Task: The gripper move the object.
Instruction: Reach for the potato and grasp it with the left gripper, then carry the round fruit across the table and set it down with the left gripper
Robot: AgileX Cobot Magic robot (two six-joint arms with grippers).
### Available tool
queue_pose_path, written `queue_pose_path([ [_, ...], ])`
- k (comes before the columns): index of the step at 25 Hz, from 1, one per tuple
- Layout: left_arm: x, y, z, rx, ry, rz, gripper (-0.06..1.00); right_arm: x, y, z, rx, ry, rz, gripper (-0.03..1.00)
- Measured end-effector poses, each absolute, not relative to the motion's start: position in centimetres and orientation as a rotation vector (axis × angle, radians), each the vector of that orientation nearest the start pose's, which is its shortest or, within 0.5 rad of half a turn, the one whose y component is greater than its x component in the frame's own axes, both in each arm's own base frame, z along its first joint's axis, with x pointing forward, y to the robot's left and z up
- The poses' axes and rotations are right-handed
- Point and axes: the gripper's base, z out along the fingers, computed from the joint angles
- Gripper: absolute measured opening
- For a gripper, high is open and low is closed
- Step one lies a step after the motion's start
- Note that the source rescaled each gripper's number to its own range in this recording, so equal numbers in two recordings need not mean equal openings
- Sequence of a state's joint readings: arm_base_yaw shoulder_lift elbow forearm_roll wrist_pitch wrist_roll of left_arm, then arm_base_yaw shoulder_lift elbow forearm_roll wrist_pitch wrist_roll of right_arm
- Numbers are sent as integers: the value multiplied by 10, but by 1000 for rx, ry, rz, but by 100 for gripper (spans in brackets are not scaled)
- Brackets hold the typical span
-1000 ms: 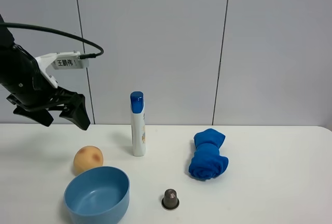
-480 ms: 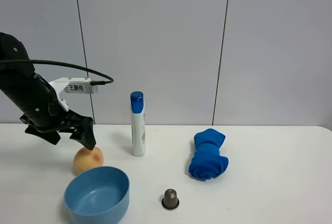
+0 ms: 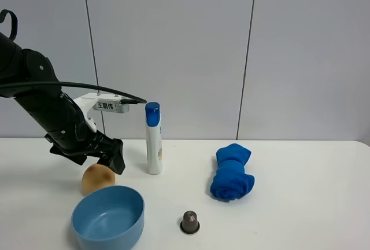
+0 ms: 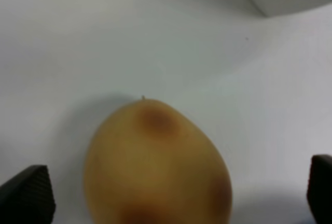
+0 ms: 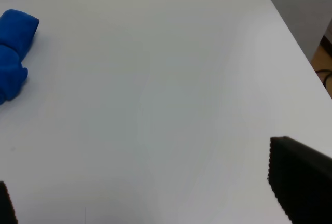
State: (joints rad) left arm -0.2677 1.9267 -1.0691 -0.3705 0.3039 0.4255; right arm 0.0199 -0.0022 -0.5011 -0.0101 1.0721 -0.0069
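Note:
A yellow-orange fruit (image 3: pixel 97 179) with reddish spots lies on the white table (image 3: pixel 300 203), just behind the blue bowl. My left gripper (image 3: pixel 103 162) is open and hangs right above the fruit, close to it. In the left wrist view the fruit (image 4: pixel 155 167) fills the space between the two dark fingertips (image 4: pixel 26 193), which stand wide apart and do not touch it. My right gripper (image 5: pixel 150 198) is open and empty over bare table; it does not show in the exterior view.
A blue bowl (image 3: pixel 108 216) stands in front of the fruit. A white bottle with a blue cap (image 3: pixel 154 140) stands upright to its right. A rolled blue cloth (image 3: pixel 231 172) and a small grey cup (image 3: pixel 189 222) lie further right. The table's right edge (image 5: pixel 290 32) is near my right gripper.
My left arm has come down and to the right, from high at the left to just above the fruit. The objects have not moved.

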Motion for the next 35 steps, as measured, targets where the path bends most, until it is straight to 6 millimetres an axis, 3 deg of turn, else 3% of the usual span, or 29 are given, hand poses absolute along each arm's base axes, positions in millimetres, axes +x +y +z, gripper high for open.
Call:
queue_pose_path([
  [10,362,-108,109,475,2628,-190,100,-6,-1,277,-27,2052,-4,100],
  [18,364,-108,108,468,2610,-180,98,-6,-1,277,-27,2052,-4,100],
  [20,364,-108,107,468,2612,-180,87,-6,-1,277,-27,2052,-4,100],
  [22,364,-108,107,468,2612,-180,69,-6,-1,277,-27,2052,-4,100],
  [25,364,-108,107,468,2612,-180,26,-6,-1,277,-27,2052,-4,100],
  [27,364,-108,107,468,2609,-178,9,-6,-1,277,-27,2052,-4,100],
  [31,369,-109,119,484,2580,-180,4,-6,-1,277,-27,2052,-4,100],
  [35,371,-112,167,504,2500,-210,3,-6,-1,277,-27,2052,-4,100],
])
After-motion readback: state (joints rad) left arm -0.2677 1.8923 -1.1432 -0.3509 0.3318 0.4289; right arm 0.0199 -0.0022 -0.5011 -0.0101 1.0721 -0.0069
